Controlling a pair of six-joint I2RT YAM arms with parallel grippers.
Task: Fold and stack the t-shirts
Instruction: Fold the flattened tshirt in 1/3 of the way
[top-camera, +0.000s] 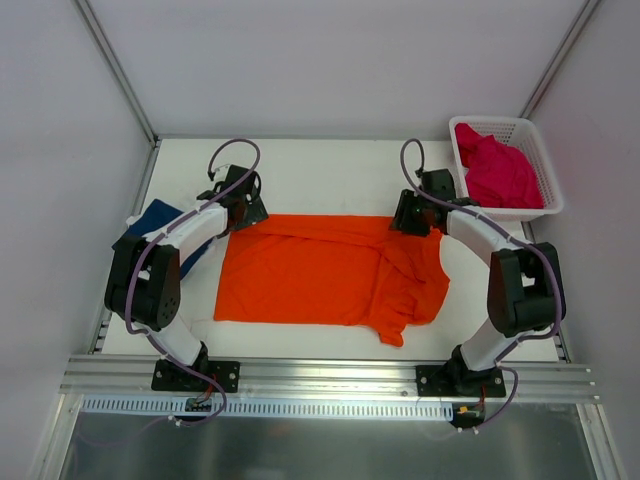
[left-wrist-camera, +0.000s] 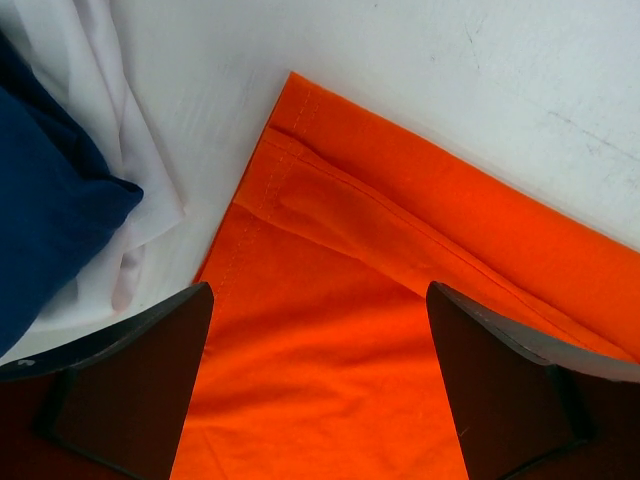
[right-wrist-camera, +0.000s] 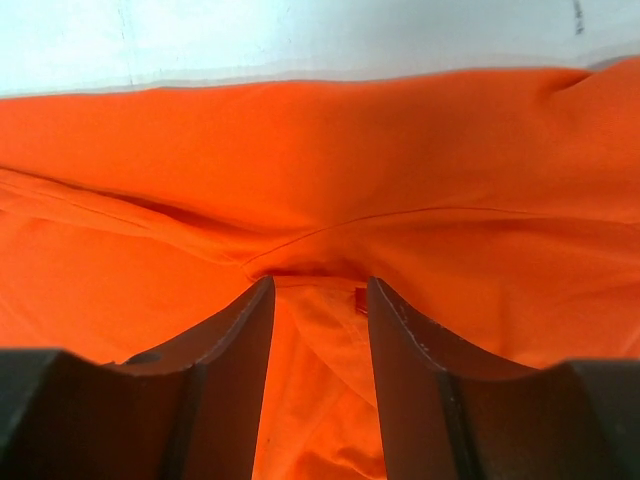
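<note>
The orange t-shirt (top-camera: 320, 270) lies spread on the white table, its right end rumpled. My left gripper (top-camera: 240, 205) hangs over the shirt's far-left corner (left-wrist-camera: 300, 120); it is open (left-wrist-camera: 318, 290), with flat orange cloth under the wide gap. My right gripper (top-camera: 415, 215) is at the shirt's far-right edge; in the right wrist view (right-wrist-camera: 320, 282) its fingers hover above the orange t-shirt (right-wrist-camera: 320, 150) with no cloth between them, and a gap still shows. The navy t-shirt (top-camera: 165, 222) lies folded at the table's left edge. The magenta t-shirt (top-camera: 497, 170) sits bunched in the basket.
A white mesh basket (top-camera: 535, 140) stands at the back right corner. White cloth (left-wrist-camera: 130, 150) lies between the navy t-shirt (left-wrist-camera: 40, 200) and the orange corner. A metal rail (top-camera: 320, 375) runs along the near edge, with frame posts at the back corners.
</note>
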